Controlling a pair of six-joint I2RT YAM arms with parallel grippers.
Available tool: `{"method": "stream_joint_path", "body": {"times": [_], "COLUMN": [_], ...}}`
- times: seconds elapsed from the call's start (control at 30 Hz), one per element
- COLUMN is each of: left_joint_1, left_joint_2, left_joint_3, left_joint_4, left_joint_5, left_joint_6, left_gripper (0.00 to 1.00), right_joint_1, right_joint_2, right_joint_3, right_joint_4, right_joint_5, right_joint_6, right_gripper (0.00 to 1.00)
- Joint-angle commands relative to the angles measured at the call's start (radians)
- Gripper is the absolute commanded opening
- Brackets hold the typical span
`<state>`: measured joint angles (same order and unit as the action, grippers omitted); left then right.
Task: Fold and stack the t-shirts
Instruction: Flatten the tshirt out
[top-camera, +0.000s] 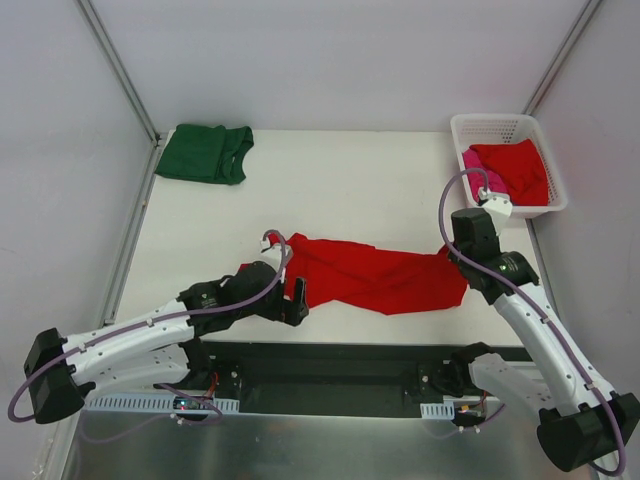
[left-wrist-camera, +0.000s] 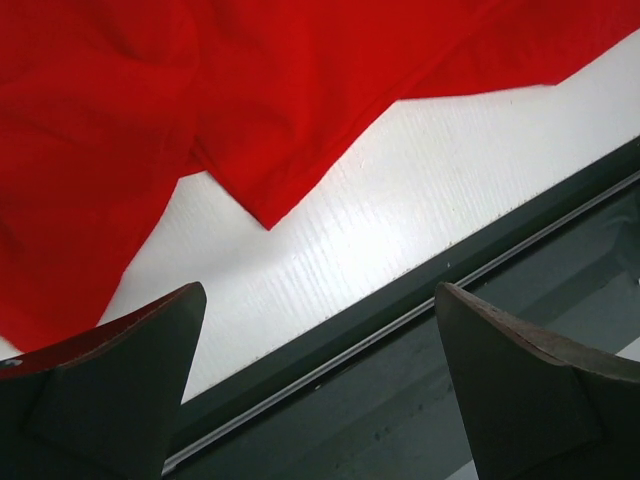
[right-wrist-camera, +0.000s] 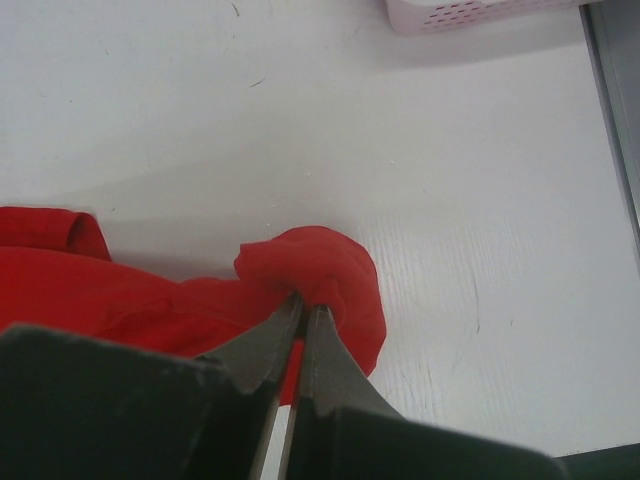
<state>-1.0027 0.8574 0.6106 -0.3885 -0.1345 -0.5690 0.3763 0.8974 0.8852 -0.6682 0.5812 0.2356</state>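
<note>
Red t-shirt (top-camera: 390, 280) crumpled flat, corner bunched in right claw (right-wrist-camera: 302, 302).

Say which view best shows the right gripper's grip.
Right wrist: the right gripper shut on a bunched fold of red shirt. Top view hides the pinch under the arm; left wrist shows only shirt.

Qty: 2 red tees (top-camera: 385, 275) (top-camera: 517, 168), 1 grn tee (top-camera: 205, 152), 1 pink tee (top-camera: 473, 160), 1 basket (top-camera: 495, 120), 2 arms (top-camera: 150, 335) (top-camera: 530, 310).
</note>
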Motion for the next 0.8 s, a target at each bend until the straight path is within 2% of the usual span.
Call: {"method": "stream_joint_path", "body": {"times": [0.0, 0.17, 0.4, 0.77], "left_joint_1": [-0.019, -0.025, -0.025, -0.013], "left_joint_2": [0.063, 0.176, 0.224, 0.247], "left_joint_3": [-0.083, -0.132, -0.206, -0.270], "left_joint_4": [0.187, 0.367, 0.516, 0.525], "left_joint_5": [0.045, 0.076, 0.052, -0.045], "left_joint_6": [-0.135, -0.186, -0.207, -0.201], "left_gripper": [0.99, 1.00, 0.99, 0.96], "right_joint_1": [0.013, 0.019, 0.024, 0.029], "right_joint_2": [-0.005, -0.012, -0.022, -0.018], "right_joint_3": [-0.003, 0.001, 0.001, 0.011], "right_joint_4": [0.025, 0.019, 0.013, 0.013], "right_joint_5": [0.002, 0.006, 0.009, 0.009], "right_joint_6": [0.019, 0.022, 0.022, 0.018], "right_gripper": [0.01, 0.01, 0.01, 0.01]}}
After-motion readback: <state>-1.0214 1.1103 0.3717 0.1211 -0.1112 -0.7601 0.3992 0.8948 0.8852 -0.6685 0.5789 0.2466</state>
